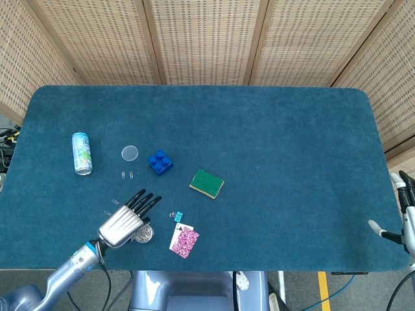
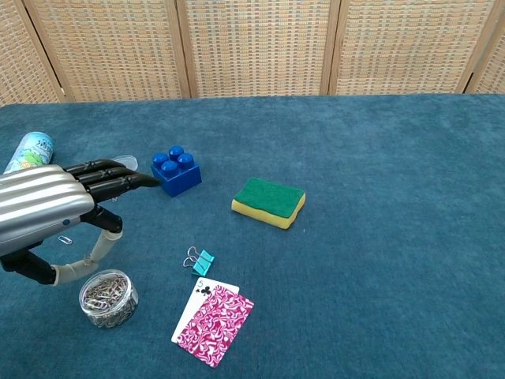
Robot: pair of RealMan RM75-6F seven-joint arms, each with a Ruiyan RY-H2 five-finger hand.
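A blue felt-like cloth covers the rounded-corner table, with woven cane screens standing along its far edge.

The left hand hovers over the near left of the table, its ribbed silver back uppermost and three of its dark fingers stretched out almost straight and close together, pointing toward the far right. It holds a paper clip between the tips of thumb and forefinger; its pale thumb hangs down just above a small round clear tub of paper clips, which stands on the cloth right beneath the palm, its top open in the chest view. The right hand shows only at the far right edge of the head view, off the table; how its fingers lie I cannot tell.

A slim aluminium drinks can with a green and white print lies on its side at the left. Right of centre from it sits a rectangular sponge, green scouring pad over yellow foam. A chunky blue plastic building brick with round studs stands just beyond the fingertips. Near the front edge lies a playing card with a pink patterned face over a white one. A thin clear round lid lies left of the brick. A small teal binder clip sits just beyond the card, and loose wire paper clips are scattered near the lid.
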